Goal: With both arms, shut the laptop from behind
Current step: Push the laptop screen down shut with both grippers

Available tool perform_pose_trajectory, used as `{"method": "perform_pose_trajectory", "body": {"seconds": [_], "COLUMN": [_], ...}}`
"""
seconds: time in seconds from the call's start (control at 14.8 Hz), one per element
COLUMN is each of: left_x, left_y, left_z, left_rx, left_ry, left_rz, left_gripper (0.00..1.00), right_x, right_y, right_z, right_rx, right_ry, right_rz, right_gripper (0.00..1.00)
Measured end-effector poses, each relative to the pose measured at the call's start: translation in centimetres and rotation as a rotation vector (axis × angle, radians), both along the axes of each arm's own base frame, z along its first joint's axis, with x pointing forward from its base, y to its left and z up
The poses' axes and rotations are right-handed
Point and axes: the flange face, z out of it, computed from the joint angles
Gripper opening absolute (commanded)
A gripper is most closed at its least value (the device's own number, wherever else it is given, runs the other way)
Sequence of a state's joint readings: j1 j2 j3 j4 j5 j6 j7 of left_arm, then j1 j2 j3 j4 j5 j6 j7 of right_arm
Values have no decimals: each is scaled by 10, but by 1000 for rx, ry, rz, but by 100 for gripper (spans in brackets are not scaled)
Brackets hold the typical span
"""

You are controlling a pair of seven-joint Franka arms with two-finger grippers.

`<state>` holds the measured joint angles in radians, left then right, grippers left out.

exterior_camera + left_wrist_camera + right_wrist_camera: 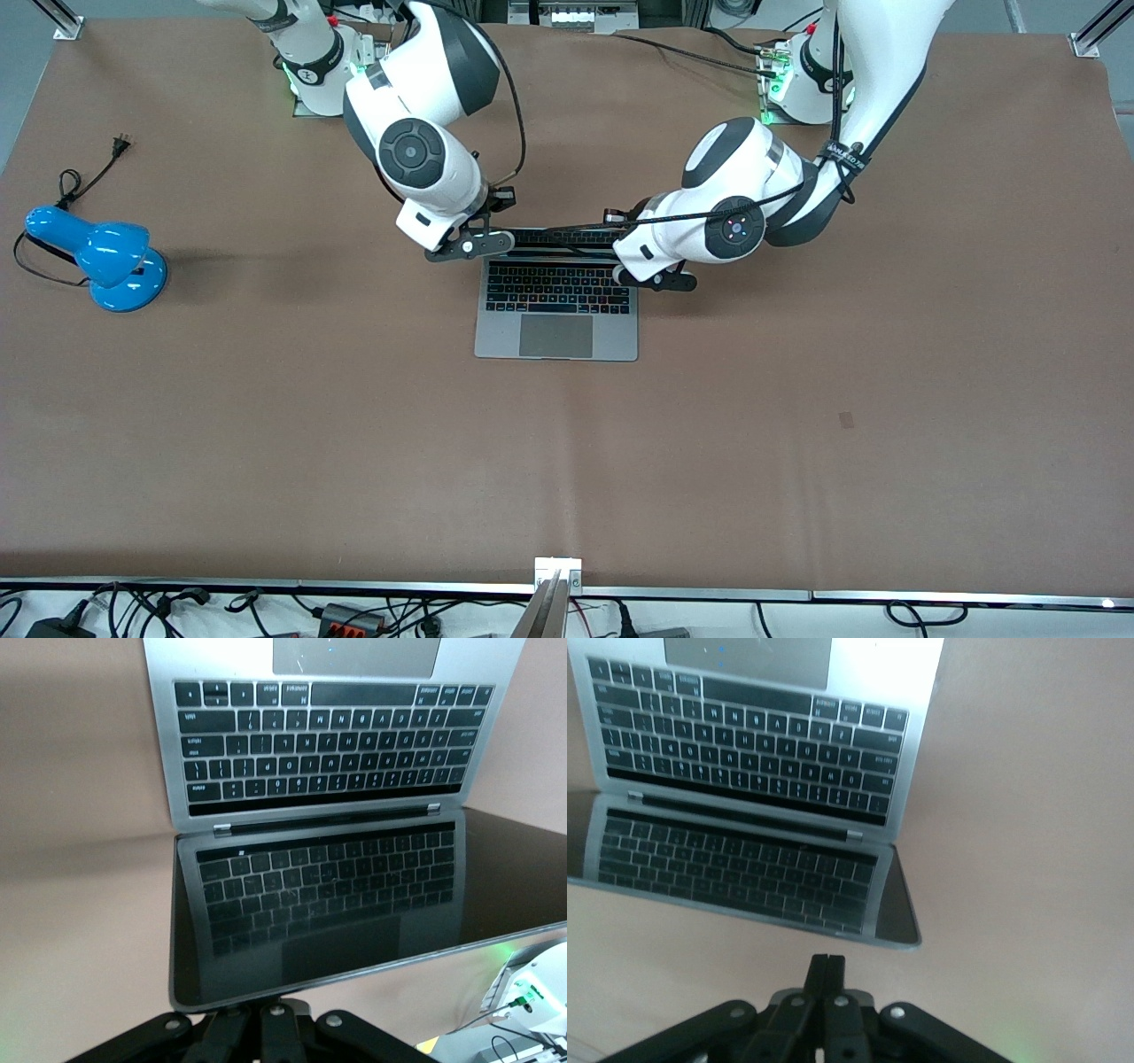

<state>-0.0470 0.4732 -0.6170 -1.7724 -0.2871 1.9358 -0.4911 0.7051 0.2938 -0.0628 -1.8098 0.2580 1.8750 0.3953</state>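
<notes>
The silver-grey laptop [556,310] lies open in the middle of the table, its black keyboard and trackpad facing up. Its lid [558,237] leans back away from the keyboard, dark screen reflecting the keys. My left gripper [660,281] is at the lid's upper edge near the left arm's corner. In the left wrist view its shut fingers [266,1003] touch that edge of the screen [328,912]. My right gripper [469,245] is at the lid's other corner. In the right wrist view it [828,964] is shut, a short gap from the lid's edge [735,873].
A blue desk lamp [102,257] lies toward the right arm's end of the table, its black cord and plug [120,143] trailing toward the robot bases. A metal bracket [558,567] sits on the table's front edge. Brown tabletop surrounds the laptop.
</notes>
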Motion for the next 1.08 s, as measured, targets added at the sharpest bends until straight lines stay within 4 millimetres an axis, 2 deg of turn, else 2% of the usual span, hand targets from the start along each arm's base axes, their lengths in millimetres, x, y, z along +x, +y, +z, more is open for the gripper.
{"method": "perform_pose_trajectory", "body": {"seconds": [0.2,0.47,0.81,1.08], "left_x": [11,32,54,72], "left_y": [3,8,15,24], "left_z": [-5,-11,-27,-51], "left_rx": [-15,-14,-25,-29], "left_ry": [-15,-42,-43,-47], "left_rz": [28,34,63,104], "left_gripper": [0,0,0,0], "right_x": [7,21,60,84], "right_y": [0,7,-2,-5], "right_z": [-1,-13,-33,-49], "right_rx": [9,8,18,31], "right_ry": [-17,-26,-63,-105], "right_rz": [-10,-16,-70,-99], "right_gripper": [0,0,0,0]}}
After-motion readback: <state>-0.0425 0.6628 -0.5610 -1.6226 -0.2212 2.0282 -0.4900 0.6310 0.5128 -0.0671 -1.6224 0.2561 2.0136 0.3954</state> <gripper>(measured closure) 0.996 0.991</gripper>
